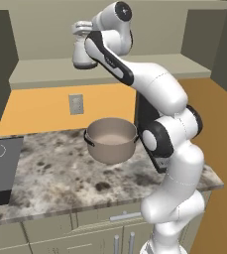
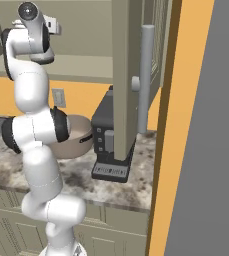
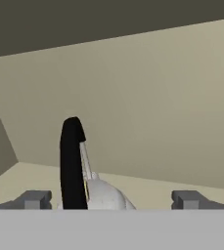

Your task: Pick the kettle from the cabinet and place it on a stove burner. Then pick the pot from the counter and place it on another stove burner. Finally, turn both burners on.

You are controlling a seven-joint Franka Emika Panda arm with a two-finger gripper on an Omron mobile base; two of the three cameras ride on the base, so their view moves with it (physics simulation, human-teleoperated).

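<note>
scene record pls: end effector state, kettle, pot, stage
end effector: open, fingers apart either side of the kettle's handle, not closed on it
kettle: on the cabinet shelf, black hoop handle upright
pot: on the counter, right of the cooktop
burners: nothing on the visible cooktop part
stage: kettle grasp not yet made

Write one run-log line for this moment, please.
stage: reaching kettle | gripper: open, straddling handle | pot: on counter
</note>
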